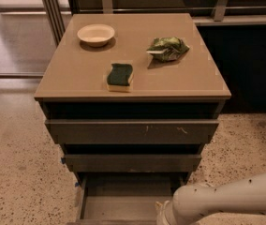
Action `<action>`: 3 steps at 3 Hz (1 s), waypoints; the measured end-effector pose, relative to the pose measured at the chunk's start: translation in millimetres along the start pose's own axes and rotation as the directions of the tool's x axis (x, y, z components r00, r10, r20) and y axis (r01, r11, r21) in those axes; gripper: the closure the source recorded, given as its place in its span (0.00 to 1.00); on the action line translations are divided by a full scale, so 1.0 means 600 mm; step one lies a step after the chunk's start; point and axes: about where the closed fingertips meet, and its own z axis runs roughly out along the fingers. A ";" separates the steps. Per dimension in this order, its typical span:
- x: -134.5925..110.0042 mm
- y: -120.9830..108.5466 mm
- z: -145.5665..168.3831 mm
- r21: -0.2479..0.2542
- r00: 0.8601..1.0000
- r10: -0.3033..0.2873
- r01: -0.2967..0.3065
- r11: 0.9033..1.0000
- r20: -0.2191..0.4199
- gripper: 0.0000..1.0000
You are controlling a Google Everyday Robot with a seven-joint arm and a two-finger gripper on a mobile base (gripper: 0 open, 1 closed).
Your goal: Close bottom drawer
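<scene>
The bottom drawer (119,200) is the narrowest of three dark grey-brown drawers and stands pulled out at the bottom of the view; its shallow tray looks bare. My white arm (217,203) reaches in from the lower right, and its end sits at the drawer's right front corner. The gripper (163,215) is at the frame's bottom edge, mostly cut off. Above are the mid-width drawer (132,163) and the widest drawer (132,131) with pale scratch marks.
On the tan cabinet top (77,74) lie a cream bowl (96,34), a green and yellow sponge (120,76) and a green snack bag (167,48). Speckled floor (20,172) lies on both sides. A dark counter wall (245,64) stands to the right.
</scene>
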 end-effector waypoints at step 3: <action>0.039 -0.011 0.162 -0.033 0.998 0.046 -0.045 0.998 0.041 0.00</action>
